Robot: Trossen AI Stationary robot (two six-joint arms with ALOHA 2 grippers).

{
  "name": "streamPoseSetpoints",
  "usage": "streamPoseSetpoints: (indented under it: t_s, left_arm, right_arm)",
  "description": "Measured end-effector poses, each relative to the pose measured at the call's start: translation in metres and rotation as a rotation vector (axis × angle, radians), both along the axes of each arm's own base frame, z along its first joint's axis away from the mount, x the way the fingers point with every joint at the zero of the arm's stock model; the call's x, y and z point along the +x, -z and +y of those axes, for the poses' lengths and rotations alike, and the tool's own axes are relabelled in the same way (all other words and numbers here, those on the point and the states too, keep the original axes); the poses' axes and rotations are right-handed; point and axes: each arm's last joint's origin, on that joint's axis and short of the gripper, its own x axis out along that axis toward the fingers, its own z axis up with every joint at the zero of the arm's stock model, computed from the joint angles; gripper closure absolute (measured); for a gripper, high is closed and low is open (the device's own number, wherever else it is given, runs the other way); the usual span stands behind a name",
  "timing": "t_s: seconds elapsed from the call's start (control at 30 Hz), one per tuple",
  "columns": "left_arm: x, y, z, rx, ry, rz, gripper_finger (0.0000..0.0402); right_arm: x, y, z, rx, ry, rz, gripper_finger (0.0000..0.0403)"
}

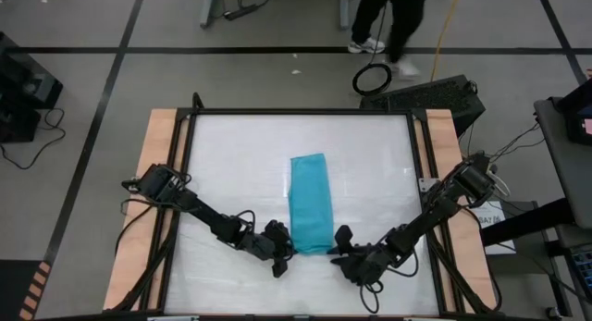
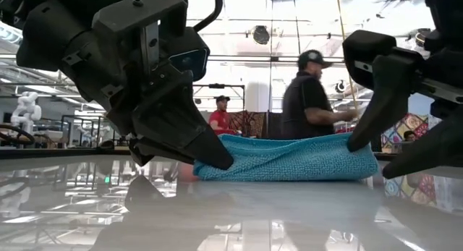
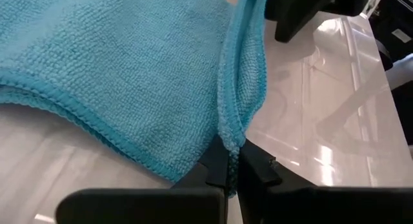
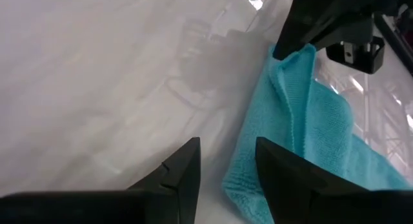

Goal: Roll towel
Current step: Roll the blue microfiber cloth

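The turquoise towel (image 1: 310,201) lies folded into a long strip in the middle of the table, its length running from near to far. My left gripper (image 1: 285,252) is at the towel's near left corner and is shut on it. My right gripper (image 1: 338,256) is open at the near right corner. In the right wrist view that corner (image 4: 242,185) shows between its two fingers (image 4: 184,169). In the low view the towel (image 2: 289,158) lies flat between the two grippers. My left gripper pinches the towel's near left corner edge (image 3: 230,137) between its two fingers. It comes in low from the table's left and near side. The pinched edge stands up in a narrow fold, and the towel beyond it lies on the table. My right gripper has one fingertip (image 2: 359,141) at the top of the towel's near right corner; I cannot tell whether it touches.
The white tabletop (image 1: 231,164) has a dark frame and wooden side rails (image 1: 153,173). Beyond the far edge a person (image 2: 311,99) walks past and another (image 2: 221,115) stands farther back. A black case (image 1: 430,94) sits off the far right corner.
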Motion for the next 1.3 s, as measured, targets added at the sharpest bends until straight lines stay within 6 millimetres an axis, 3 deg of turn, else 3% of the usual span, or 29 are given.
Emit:
streamPoseSetpoints:
  t_s: [0.93,1.07,1.3]
  left_arm:
    - [0.000,0.000,0.000,-0.008,0.016,0.011,0.0384]
    - [0.001,-0.002,-0.001,-0.021,0.019,-0.019,0.0358]
    - [0.003,-0.017,-0.002,0.020,0.075,-0.098,0.0264]
  right_arm:
    - [0.007,-0.002,-0.007,-0.052,0.030,0.005,0.0263]
    - [0.009,0.001,-0.013,-0.006,0.062,0.050,0.0263]
    - [0.013,0.002,-0.020,0.084,0.105,0.091,0.0263]
